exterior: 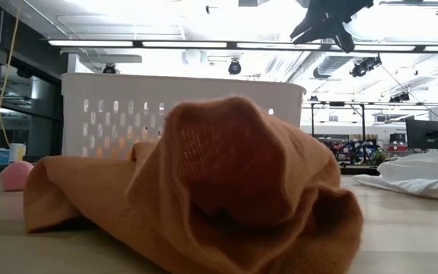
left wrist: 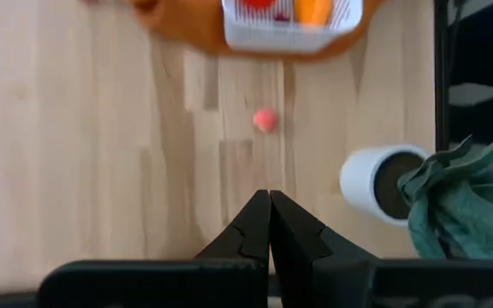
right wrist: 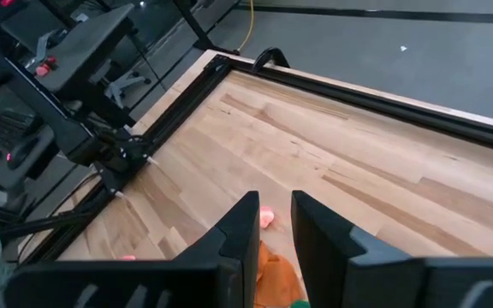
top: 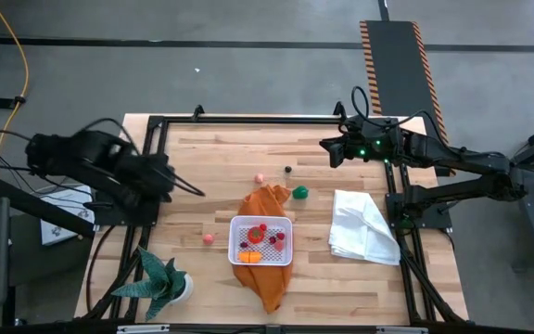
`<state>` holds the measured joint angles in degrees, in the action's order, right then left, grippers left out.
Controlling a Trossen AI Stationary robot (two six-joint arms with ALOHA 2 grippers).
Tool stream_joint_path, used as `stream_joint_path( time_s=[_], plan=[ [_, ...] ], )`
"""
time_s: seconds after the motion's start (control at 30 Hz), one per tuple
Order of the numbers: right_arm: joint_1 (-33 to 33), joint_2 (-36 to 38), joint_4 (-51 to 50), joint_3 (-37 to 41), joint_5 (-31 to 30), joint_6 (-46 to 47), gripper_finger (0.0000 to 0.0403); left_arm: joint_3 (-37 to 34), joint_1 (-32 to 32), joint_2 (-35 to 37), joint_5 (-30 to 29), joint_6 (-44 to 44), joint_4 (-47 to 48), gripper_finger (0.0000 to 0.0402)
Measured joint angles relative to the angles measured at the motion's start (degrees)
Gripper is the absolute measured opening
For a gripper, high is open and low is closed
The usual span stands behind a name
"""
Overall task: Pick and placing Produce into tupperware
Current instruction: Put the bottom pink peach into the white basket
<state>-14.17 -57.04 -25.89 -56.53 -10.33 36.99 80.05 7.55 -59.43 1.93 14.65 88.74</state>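
From the high view, the tupperware (top: 261, 240) is sitting on an orange cloth (top: 268, 200) near the middle of the worktop (top: 211, 158), a little toward its near edge, and it is holding several red and orange pieces of produce (top: 260, 238). A pink piece (top: 209, 238) is lying on the bare wood just left of the container, a second pink piece (top: 260, 177) and a small dark piece (top: 287, 171) are resting beyond the cloth toward the far edge, and a green piece (top: 300, 193) is touching the cloth's far right tip. A white cloth (top: 363, 225) is lying toward the right edge, and a potted plant (top: 162, 282) is standing at the near left corner. The left gripper (top: 196, 191) is hanging over the left side of the worktop, and the right gripper (top: 326, 145) is hovering by the far right corner. In the low view, the orange cloth is filling the foreground with the white container rising behind it, and a pink piece is sitting at the left. In the left wrist view, the left gripper's fingers (left wrist: 245, 233) are pressing together with nothing between them, pointing at the pink piece on the wood. In the right wrist view, the right gripper's fingers (right wrist: 240, 229) are standing slightly apart and empty above a pink piece.
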Motion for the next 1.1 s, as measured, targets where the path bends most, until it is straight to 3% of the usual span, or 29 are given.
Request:
stream_joint_path(
  time_s=[0.67,1.1],
  plan=[
    [0.00,0.00,-0.13,0.00,3.41,-5.58,0.0062,-25.74,-0.02,-1.32,3.66,16.29,-17.80,0.0008],
    [0.00,-0.01,-1.29,0.00,4.79,-7.43,0.0062,-33.83,0.02,-1.32,3.69,17.38,-33.89,0.0070]
  ],
)
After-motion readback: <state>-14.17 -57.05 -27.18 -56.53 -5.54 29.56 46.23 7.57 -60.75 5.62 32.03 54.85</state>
